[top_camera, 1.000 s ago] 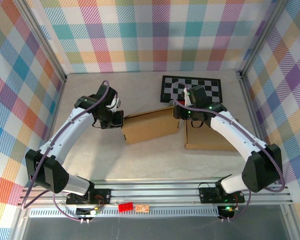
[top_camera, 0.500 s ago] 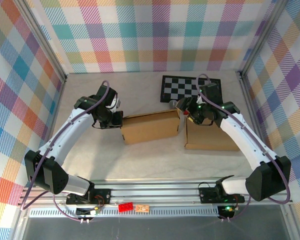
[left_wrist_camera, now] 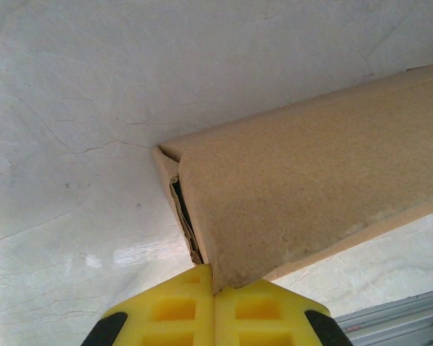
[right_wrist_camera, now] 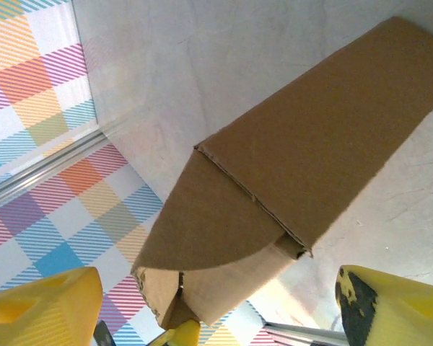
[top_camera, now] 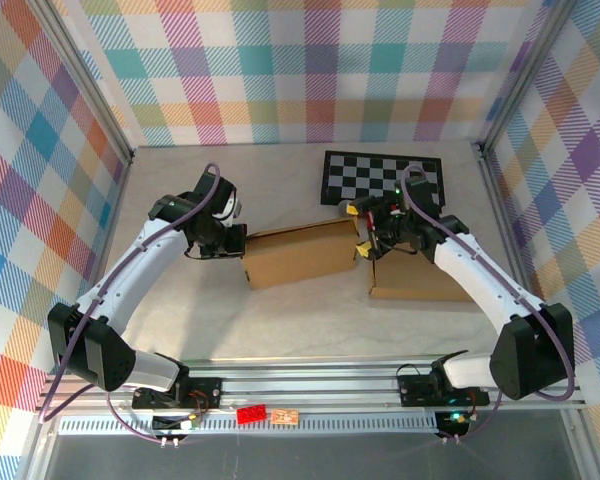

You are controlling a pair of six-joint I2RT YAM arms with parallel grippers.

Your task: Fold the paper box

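Right wrist: my right gripper gapes around the paper box flap; my left gripper pinches its corner; tucking next.

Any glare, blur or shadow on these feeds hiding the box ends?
Top external: even light, sharp, no glare on the box. Left wrist: box corner sharp, a pale sheen on the table beside it, jaws at the bottom edge slightly soft. Right wrist: box end and curved flap clear, jaws at the frame corners blurred.
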